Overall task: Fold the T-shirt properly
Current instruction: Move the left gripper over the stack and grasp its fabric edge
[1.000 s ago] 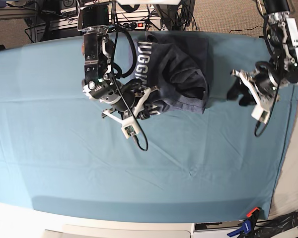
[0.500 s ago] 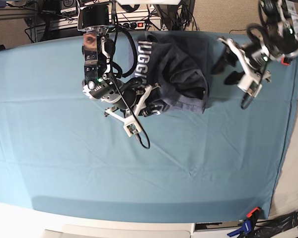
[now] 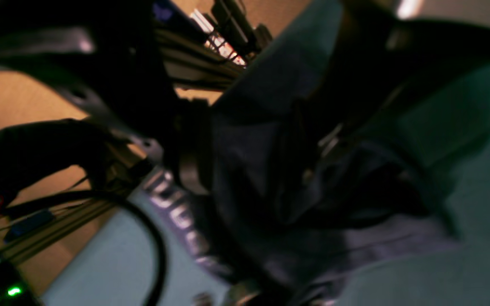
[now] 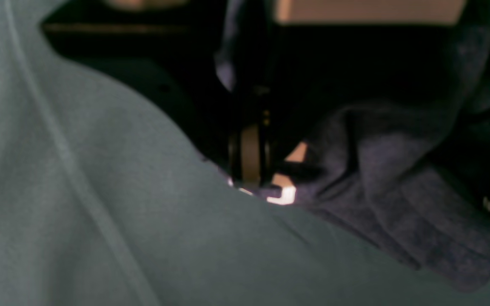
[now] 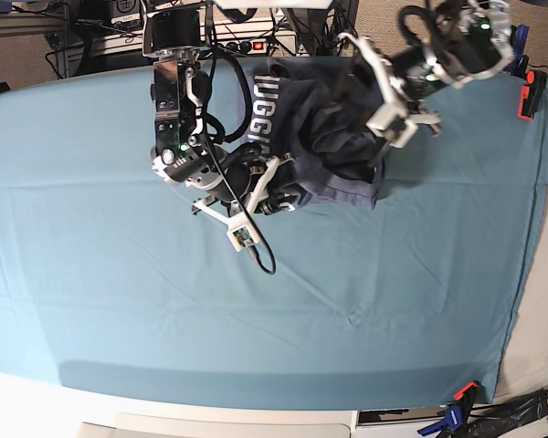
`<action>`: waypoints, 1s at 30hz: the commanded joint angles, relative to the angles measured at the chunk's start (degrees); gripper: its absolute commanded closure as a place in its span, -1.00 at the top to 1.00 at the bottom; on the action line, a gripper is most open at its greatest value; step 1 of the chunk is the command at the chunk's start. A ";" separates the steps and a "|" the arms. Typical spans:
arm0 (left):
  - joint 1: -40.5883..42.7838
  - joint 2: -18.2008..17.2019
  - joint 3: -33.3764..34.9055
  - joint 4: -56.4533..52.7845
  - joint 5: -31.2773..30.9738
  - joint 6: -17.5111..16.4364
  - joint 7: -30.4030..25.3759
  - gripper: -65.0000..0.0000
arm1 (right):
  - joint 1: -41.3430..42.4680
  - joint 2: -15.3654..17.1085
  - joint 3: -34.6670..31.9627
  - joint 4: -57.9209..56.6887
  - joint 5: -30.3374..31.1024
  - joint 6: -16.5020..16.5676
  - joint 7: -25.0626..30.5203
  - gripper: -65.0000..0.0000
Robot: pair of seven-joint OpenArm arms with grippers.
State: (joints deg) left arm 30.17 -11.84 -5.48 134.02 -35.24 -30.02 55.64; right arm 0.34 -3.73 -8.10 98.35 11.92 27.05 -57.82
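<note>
Swinging in from the far right edge of the teal table cloth [image 5: 164, 310], the left arm now reaches over the right side of the heathered blue-grey cotton T-shirt [image 5: 333, 137], where a second ago it hung well clear of the garment. Its left gripper [image 5: 370, 87] is tilted sideways above the shirt's rumpled right half, fingers partly open with nothing between them; the left wrist view is too blurred and dark to show any contact with the fabric. The right arm has stayed put, stretching down from the top edge of the cloth along the shirt's left side, wrist bent so the right gripper [image 5: 272, 190] points into the shirt's lower left corner. Its fingers are clenched there on a fold of the shirt beside the white block lettering [image 5: 262, 109], seen close in the right wrist view. The shirt lies bunched at the cloth's top edge, near the middle.
</note>
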 commanded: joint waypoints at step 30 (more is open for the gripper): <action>-10.80 0.68 11.67 -12.57 11.30 0.68 -3.04 -0.86 | 1.07 -0.20 -0.09 0.96 -1.51 0.37 1.22 -1.00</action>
State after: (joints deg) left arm 19.46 -11.14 6.26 120.62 -23.11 -29.15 53.76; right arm 0.32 -3.70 -8.10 98.35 10.35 27.05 -57.82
